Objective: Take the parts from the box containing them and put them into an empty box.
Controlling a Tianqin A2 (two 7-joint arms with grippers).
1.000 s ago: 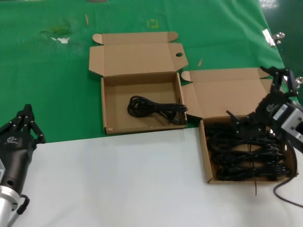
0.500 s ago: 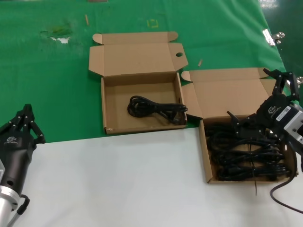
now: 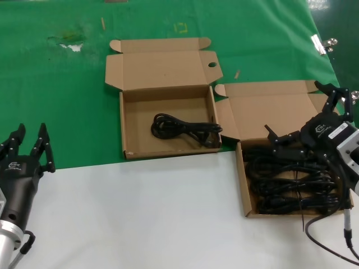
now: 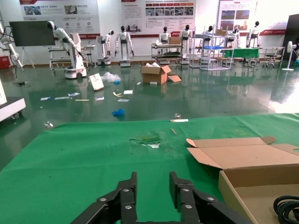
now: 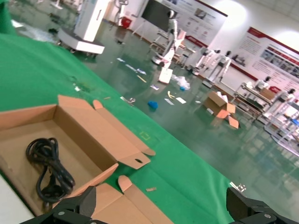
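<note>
Black parts (image 3: 291, 185) lie below my wide-spread right gripper (image 3: 305, 115); next I should descend and grasp one.

Robotics laboratory or demonstration hall. Across the upper part of the left wrist view, a row of white humanoid robots (image 4: 125, 43) stands on a glossy green floor (image 4: 154, 100) beneath wall-mounted information posters (image 4: 158, 8); metal shelving racks (image 4: 208, 53) occupy the upper right, and an open cardboard carton (image 4: 156, 73) with scattered litter lies mid-floor. The right wrist view shows further white robots (image 5: 170, 35) and red-banded display boards (image 5: 271, 49) along the top. In the head view, the counter (image 3: 146, 218) is white in the lower half and covered by green cloth (image 3: 56, 101) above.
</note>
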